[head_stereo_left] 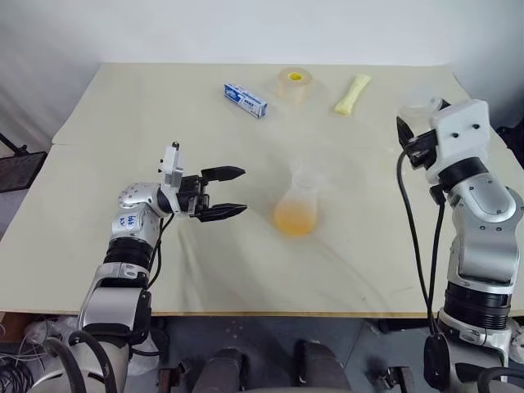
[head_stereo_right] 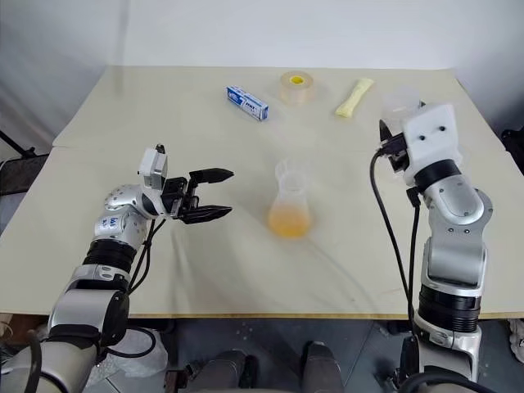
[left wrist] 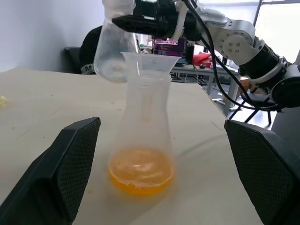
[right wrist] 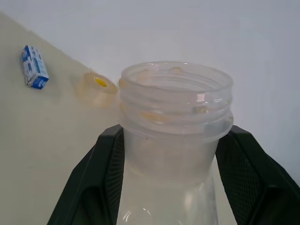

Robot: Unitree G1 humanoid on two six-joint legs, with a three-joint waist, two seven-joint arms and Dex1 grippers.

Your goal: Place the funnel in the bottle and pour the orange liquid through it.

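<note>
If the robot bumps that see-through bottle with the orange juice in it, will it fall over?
Probably not easily. The bottle has a wide base, and the orange liquid sits low, which should steady it. The funnel perched in its neck looks loose and light, so it might hop out first.

Clear threaded jar (right wrist: 174,126) between black fingers (right wrist: 101,178)

Both arms are built of silver-grey metal segments joined by black ribbed rings. The left gripper (head_stereo_left: 223,193) has two black tapered fingers with a cross-hatched pad texture, and a small white camera block sits on its wrist. Blue markings show on the left forearm shell. The right wrist carries a white boxy housing with two dark screw holes. Black cables loop along both arms.
</note>
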